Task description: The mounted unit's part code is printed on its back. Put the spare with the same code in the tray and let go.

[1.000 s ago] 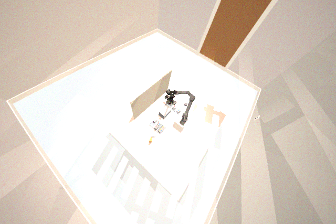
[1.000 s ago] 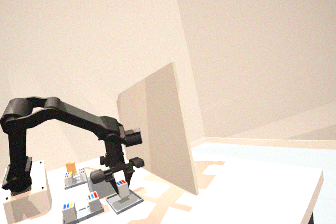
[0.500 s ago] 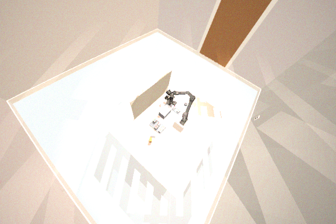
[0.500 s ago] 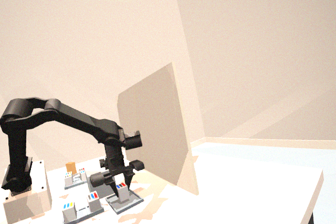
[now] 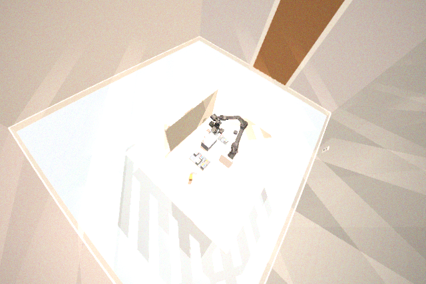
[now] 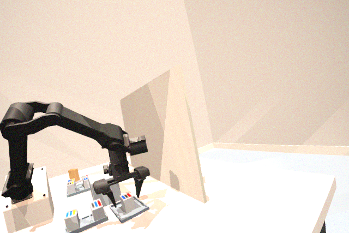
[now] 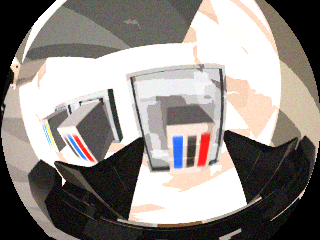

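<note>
A grey spare block with blue, black and red stripes on top stands upright inside the shallow grey tray. My gripper is open, with one finger on each side of the block and a gap to each in the wrist view. Two more striped spares stand in a holder nearby: one with blue and yellow stripes and one with dark, blue and red stripes. No printed code on a mounted unit's back can be read.
A tall beige panel stands beside the tray. A large grey box is partly behind the gripper in the exterior view. Farther back are another holder with striped blocks and an orange block.
</note>
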Controlling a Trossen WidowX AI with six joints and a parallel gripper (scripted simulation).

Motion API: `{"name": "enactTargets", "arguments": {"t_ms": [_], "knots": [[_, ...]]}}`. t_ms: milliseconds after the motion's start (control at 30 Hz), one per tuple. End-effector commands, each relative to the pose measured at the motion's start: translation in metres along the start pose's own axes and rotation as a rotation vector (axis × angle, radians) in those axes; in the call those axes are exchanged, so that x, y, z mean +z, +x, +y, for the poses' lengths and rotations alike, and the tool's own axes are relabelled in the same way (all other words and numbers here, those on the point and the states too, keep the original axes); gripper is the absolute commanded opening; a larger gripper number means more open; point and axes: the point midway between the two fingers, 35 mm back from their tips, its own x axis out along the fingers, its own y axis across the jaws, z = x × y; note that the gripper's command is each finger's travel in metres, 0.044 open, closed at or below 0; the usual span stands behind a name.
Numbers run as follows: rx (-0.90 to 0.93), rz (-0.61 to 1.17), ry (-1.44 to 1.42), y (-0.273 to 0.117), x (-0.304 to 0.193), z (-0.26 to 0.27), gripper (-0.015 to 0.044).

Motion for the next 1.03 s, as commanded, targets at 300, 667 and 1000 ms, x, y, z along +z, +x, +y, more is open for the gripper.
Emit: {"name": "enactTargets", "arguments": {"t_ms": [300, 667, 1000], "knots": [[-0.005, -0.006, -0.004, -0.106, 0.001, 0.001, 0.0440], [-0.003, -0.011, -0.011, -0.100, 0.003, 0.000, 0.0440], [-0.003, -0.011, -0.011, -0.100, 0.003, 0.000, 0.0440]]}}
